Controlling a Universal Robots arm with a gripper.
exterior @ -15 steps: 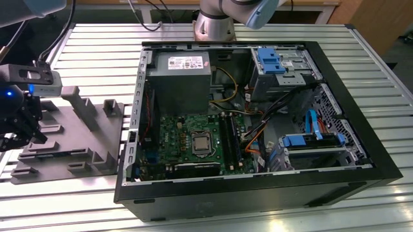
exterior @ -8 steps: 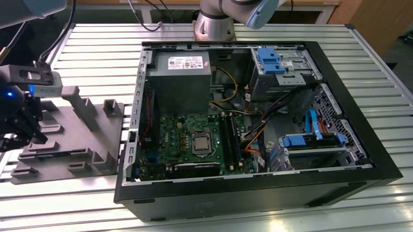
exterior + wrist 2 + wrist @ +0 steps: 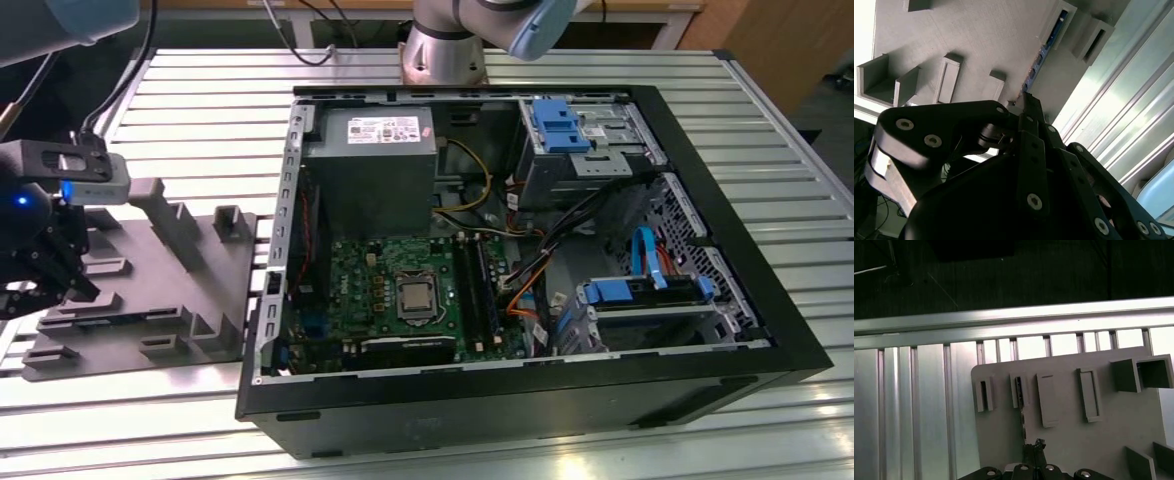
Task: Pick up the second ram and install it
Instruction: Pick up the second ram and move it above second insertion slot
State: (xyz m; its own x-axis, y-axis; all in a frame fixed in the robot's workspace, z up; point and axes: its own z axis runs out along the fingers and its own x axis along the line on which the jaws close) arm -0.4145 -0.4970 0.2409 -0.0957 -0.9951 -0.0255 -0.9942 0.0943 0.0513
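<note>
Status of end effector (image 3: 40, 265): narrow, fingertips (image 3: 1026, 100) drawn together on nothing, near the upper edge of the ram (image 3: 1043, 52), at one end of the stick. Same empty pinch seen in the first wrist view, with the black fingers meeting near the thin edge of the module.

Location of ram: standing on edge in a slot of the grey fixture (image 3: 160, 280), not lifted clear. Blue-green board face visible in the second wrist view, running along the slot away from the fingertips.

Location of fixture: flat on the slatted aluminium worktop (image 3: 200, 90), at the exterior view's left, just beside the computer case (image 3: 534, 400). Several raised holders and narrow slots on its surface; two more narrow slots beside the occupied one, seen in the first wrist view.

Location of case: lying on its side on the worktop, side panel off, interior exposed. Inside: motherboard (image 3: 400, 290) near the middle, power supply (image 3: 374, 160) at the far side, drive bays with blue latches at the exterior view's right. Memory slots (image 3: 477, 290) along the motherboard edge; cannot tell whether a stick sits in any of them.

End effector well apart from the case.
</note>
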